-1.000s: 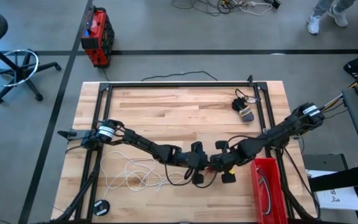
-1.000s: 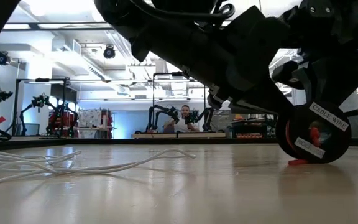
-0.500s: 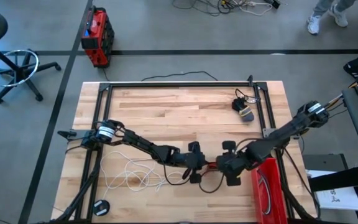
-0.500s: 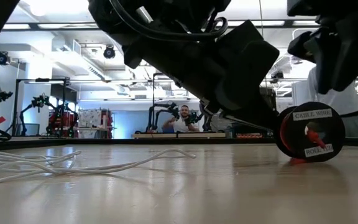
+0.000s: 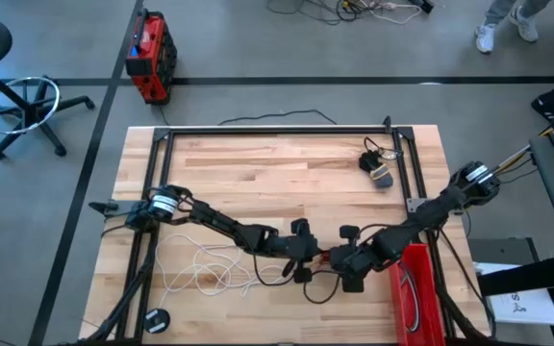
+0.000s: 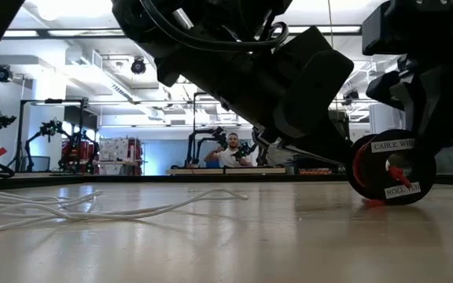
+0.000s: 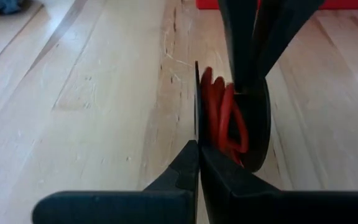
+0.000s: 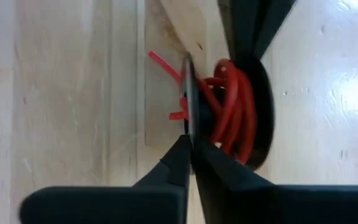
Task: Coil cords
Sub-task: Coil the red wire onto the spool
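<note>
Beside red bin point(image 5: 415, 288) | red cord spool point(image 6: 392, 167) | white cord point(image 5: 200, 269) leftward

End effector: the left end effector point(image 7: 197, 163) has its two dark fingers pressed together on the thin edge of a black spool point(image 7: 258, 127).
Red cord point(image 7: 224, 118): wound on that spool.
Counter point(image 7: 92, 99): pale wood planks.

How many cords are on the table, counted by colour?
White cord: 1
Red cord, wound on the black spool: 1
Black cord: 1
Total: 3
</note>
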